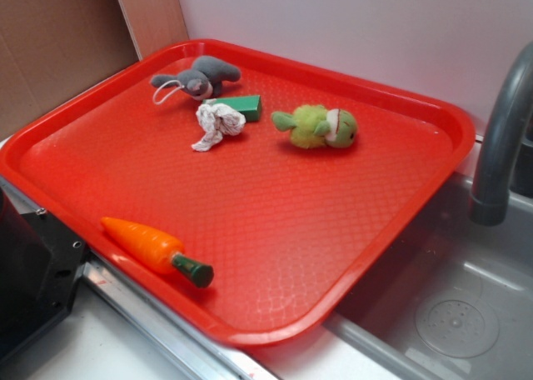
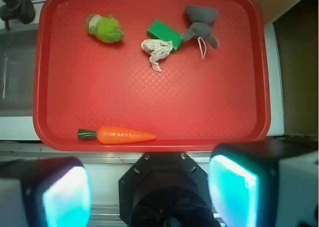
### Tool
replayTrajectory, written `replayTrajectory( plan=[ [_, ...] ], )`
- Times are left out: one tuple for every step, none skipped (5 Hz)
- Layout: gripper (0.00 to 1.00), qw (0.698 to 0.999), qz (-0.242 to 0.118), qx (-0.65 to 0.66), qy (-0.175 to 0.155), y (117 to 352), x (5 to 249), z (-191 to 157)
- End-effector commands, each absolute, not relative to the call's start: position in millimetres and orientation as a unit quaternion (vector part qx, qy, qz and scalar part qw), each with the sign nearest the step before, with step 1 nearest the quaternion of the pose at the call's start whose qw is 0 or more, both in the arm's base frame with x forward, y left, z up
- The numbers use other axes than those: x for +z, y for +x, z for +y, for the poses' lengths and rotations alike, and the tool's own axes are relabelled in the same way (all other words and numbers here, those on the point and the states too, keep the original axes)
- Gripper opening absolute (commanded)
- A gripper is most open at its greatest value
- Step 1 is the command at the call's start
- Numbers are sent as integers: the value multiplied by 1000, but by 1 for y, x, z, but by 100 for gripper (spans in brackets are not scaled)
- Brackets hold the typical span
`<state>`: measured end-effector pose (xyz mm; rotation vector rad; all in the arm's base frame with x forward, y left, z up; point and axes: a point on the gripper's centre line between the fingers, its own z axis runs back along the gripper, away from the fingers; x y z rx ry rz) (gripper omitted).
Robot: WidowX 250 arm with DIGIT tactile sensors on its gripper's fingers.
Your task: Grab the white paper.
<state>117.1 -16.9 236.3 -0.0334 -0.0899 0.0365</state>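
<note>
Wide open and empty, the pincer [image 2: 149,197] should travel well forward, dropping onto the crumpled white tissue paper [image 2: 156,50] clear of the green rectangular block [image 2: 166,34] touching it

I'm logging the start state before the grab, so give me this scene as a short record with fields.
surface: red tray beside a grey sink
target: white paper, crumpled, lying free on the tray, touching the green block
neighbours: grey plush mouse just past the block; green plush apart to the side
other item: toy carrot at the near tray edge
gripper: gripper open, off the tray, holding nothing
task state: paper not yet grasped
</note>
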Motion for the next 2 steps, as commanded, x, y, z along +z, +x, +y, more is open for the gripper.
replayTrajectory(
  plan=[
    [100, 999, -45, 18, -17, 117, 236, -17],
    [100, 990, -44, 136, 9, 127, 229, -11]
  ],
)
